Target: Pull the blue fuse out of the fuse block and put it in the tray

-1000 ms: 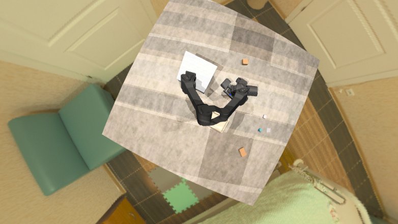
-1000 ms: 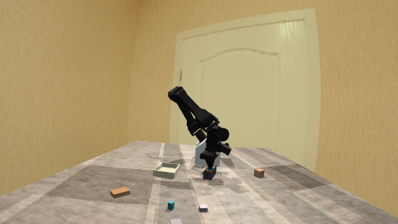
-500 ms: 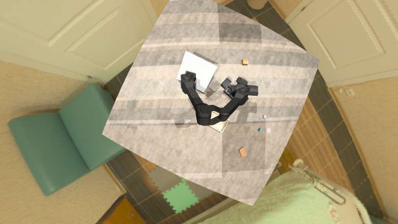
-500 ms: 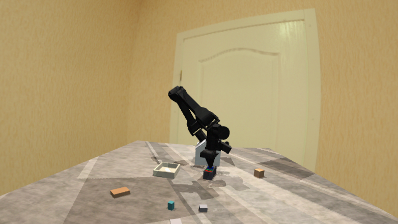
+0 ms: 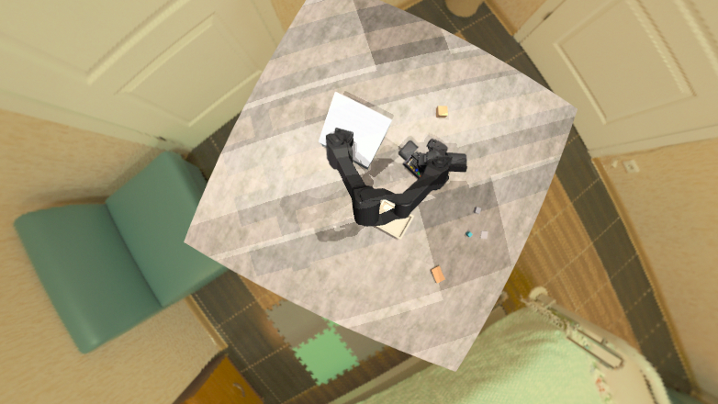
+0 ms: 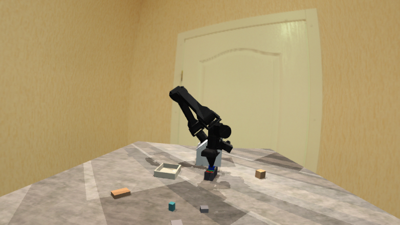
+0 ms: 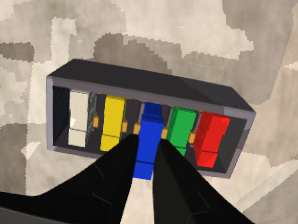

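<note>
Wrist view: black pincer [image 7: 144, 163] points down at a dark fuse block [image 7: 149, 119] on a grey-marbled table [image 7: 200, 16]. Five fuses stand in a row: white [image 7: 79, 117], yellow [image 7: 113, 123], blue fuse [image 7: 149, 137] in the middle, green [image 7: 181, 128], red [image 7: 210, 139]. Pincer is closed narrow on the blue fuse, one finger on each side; the fuse looks partly lifted, its top nearer the camera than its neighbours, lower end apparently not yet out of the slot.

Key relation: the fuse's long axis runs straight up, in line w/ the pincer above it. Yellow and green sit just beside the fingers, so any sideways drift would prob. brush them; the pull needs to go vertical.

Exterior view: the shallow tray [image 6: 167, 170] sits on the table near the block [image 6: 210, 175], to its left in that view. Small loose blocks lie well apart.
</note>
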`<state>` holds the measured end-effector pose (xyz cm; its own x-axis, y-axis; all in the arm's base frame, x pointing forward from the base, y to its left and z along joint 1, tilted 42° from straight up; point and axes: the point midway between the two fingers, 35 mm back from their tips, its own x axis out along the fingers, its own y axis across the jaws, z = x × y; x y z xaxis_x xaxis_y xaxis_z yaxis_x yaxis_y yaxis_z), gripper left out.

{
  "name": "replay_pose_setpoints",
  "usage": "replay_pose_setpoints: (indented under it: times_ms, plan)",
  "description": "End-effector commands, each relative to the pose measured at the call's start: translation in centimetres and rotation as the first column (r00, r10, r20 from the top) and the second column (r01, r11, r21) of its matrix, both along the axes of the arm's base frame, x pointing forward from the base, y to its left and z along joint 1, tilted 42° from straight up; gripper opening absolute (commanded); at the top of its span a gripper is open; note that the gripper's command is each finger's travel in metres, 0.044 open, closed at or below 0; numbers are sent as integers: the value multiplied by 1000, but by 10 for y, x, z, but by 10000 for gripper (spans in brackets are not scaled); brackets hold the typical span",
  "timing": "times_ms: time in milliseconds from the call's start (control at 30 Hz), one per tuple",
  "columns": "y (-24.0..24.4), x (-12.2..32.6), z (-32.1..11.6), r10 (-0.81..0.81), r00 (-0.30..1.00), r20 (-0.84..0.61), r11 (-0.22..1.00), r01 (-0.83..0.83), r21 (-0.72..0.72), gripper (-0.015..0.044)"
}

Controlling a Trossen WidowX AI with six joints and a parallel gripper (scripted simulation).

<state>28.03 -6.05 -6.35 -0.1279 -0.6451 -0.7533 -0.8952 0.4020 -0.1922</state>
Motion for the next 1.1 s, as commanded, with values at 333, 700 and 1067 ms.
replay_pose_setpoints:
  times_ms: [333, 700, 1067]
  plan:
    - [5, 1, 5, -4, 1000, 2, 1000, 4, 2, 0]
    - [8, 1, 9, -3, 1000, 1, 1000, 3, 2, 0]
    - [12, 2, 13, -3, 1000, 1, 1000, 3, 2, 0]
